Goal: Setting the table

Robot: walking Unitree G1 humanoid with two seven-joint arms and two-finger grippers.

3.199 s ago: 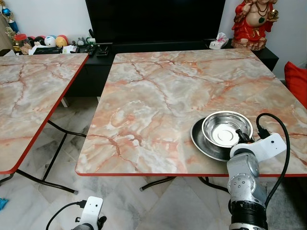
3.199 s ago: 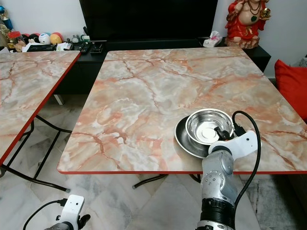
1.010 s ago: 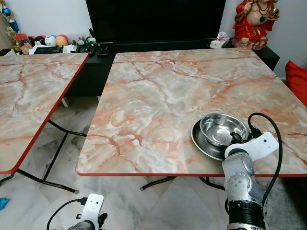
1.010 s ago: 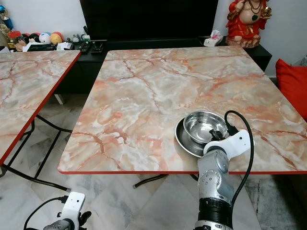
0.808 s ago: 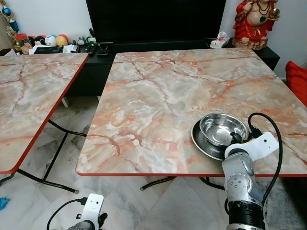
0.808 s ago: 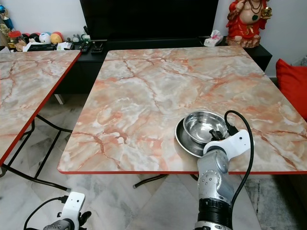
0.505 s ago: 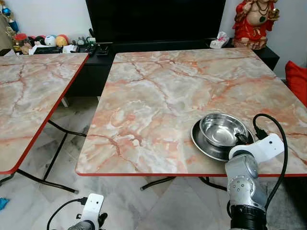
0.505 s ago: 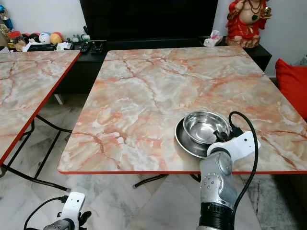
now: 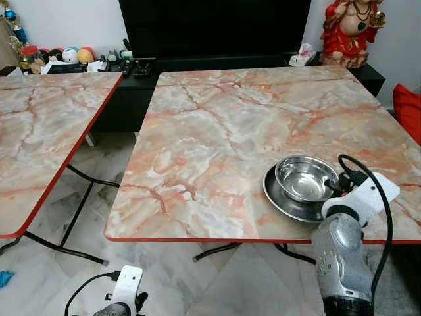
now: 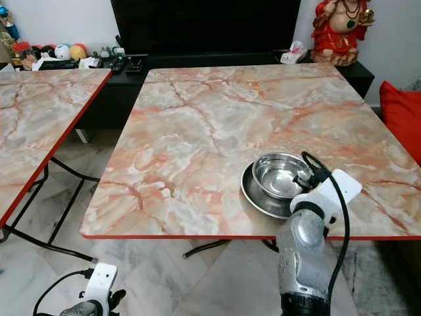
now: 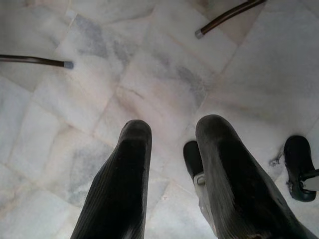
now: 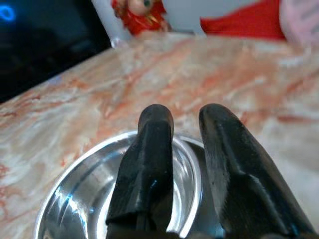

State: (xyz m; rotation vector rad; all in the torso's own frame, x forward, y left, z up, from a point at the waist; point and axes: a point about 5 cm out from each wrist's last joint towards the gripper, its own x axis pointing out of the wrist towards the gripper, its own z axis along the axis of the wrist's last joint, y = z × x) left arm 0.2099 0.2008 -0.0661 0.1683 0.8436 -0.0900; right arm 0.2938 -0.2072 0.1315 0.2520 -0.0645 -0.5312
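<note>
Nearest, the left gripper (image 11: 172, 164) hangs idle above the pale veined floor tiles (image 11: 99, 89), its two ribbed black fingers (image 11: 122, 189) standing slightly apart with nothing between them. Two thin dark table legs (image 11: 224, 15) end in capped tips on the tiles.

The right gripper (image 12: 184, 129) sits at the near right edge of the table (image 9: 217, 125), its silver arm (image 9: 342, 263) rising from below with a black cable (image 9: 378, 191) looped over the white wrist. Its fingers (image 12: 149, 164) hang open just above the rim of the bowl (image 9: 306, 178), not gripping the thin steel wall.

The bowl is round, shiny stainless steel, and rests inside a wider, shallower steel plate (image 9: 279, 197) near the table's front right corner. The tabletop is glossy square marble-patterned board in pink, orange and grey, with a red edge band.

A second table (image 9: 39, 138) of the same finish stands to the left. Beyond, a low black cabinet (image 9: 125, 99) carries small clutter, and a red glossy statue (image 9: 348, 33) stands at the far right.
</note>
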